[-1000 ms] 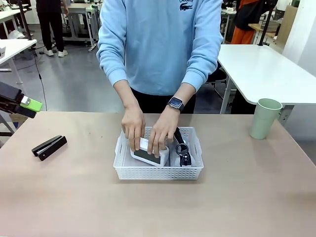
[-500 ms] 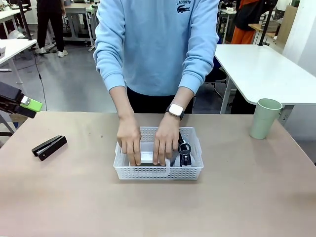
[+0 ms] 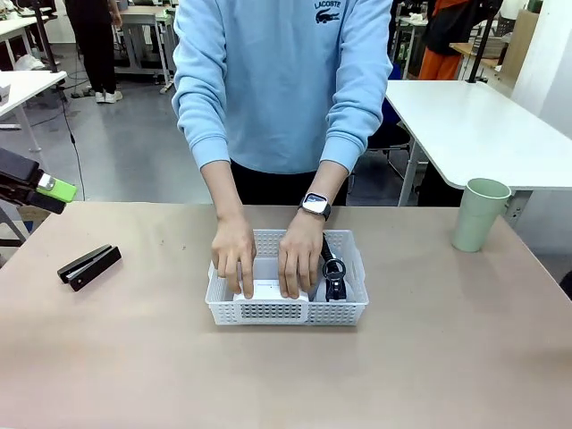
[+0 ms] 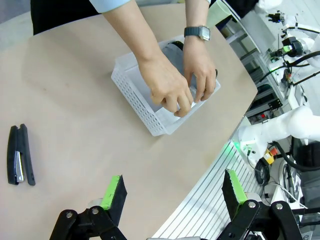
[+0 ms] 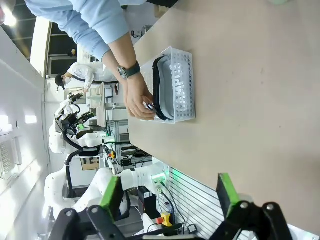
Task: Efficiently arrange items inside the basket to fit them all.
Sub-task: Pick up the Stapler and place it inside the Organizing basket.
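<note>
We find the person's watch hand (image 3: 300, 257) and bare-wrist hand (image 3: 234, 256) in the basket (image 3: 350, 312), fingers (image 3: 290, 279) together, pressing on the small white box (image 3: 268, 290) beneath them; the black wristwatch lies just beside the watch hand.

bright, even overhead light all round. a soft, thin shadow sat along the near wall of the basket (image 3: 286, 313). front view was crisp, no glare. both wrist views bent the table (image 4: 75, 100) edge into a curve, and the far room washed out pale.
</note>
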`<action>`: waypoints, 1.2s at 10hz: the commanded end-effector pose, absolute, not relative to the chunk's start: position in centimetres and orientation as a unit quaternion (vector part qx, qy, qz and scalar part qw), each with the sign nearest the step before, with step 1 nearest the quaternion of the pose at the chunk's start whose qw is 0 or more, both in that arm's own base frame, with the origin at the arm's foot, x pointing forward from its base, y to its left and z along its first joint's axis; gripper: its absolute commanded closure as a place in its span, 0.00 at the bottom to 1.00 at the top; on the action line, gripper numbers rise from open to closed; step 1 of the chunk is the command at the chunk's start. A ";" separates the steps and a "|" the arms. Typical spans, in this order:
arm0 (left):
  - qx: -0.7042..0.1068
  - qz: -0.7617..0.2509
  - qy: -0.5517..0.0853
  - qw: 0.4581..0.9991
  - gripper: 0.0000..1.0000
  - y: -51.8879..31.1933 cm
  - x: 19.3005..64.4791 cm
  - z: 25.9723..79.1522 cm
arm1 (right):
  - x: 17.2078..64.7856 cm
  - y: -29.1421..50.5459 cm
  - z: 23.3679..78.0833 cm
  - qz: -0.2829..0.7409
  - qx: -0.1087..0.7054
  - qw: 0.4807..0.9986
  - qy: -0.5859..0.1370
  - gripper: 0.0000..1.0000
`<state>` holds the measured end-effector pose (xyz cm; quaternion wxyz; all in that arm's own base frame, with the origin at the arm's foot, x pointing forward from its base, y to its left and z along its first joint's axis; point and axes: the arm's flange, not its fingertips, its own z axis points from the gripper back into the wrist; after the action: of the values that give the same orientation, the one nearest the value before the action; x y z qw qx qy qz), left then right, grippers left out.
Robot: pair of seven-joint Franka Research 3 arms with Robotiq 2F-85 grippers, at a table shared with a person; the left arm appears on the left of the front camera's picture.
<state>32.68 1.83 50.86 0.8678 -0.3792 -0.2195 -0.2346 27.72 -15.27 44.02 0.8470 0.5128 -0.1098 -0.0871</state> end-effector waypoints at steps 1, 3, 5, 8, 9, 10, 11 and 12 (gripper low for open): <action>-0.388 -0.241 -0.227 0.860 0.00 1.8 32.7 50.9 | 27.8 -15.3 44.2 -0.079 0.522 0.841 -0.121 0.00; -0.319 -0.272 -0.211 0.883 0.00 1.4 33.0 51.6 | 27.8 -15.3 44.2 -0.079 0.522 0.841 -0.121 0.00; -0.199 -0.282 -0.185 0.920 0.00 1.9 34.2 53.4 | 27.8 -15.3 44.2 -0.079 0.522 0.841 -0.121 0.00; -0.011 -0.312 -0.098 0.945 0.00 1.2 35.1 54.8 | 27.8 -15.3 44.2 -0.079 0.522 0.841 -0.121 0.00; 0.071 -0.304 -0.075 0.947 0.00 0.1 35.1 55.1 | 27.8 -15.3 44.2 -0.079 0.522 0.841 -0.121 0.00; 0.117 -0.297 -0.089 0.943 0.00 -0.6 35.0 55.1 | 27.8 -15.3 44.2 -0.079 0.522 0.841 -0.121 0.00; 0.111 -0.271 -0.142 0.945 0.00 -1.1 35.2 55.3 | 27.8 -15.3 44.2 -0.079 0.522 0.841 -0.121 0.00; 0.067 -0.312 -0.100 0.942 0.00 0.3 35.2 55.1 | 27.8 -15.3 44.2 -0.079 0.522 0.841 -0.121 0.00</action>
<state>35.32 -0.94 55.63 0.9411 0.1009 -0.1137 -0.3020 27.73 -15.25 44.01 0.8472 0.5126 -0.1091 -0.0871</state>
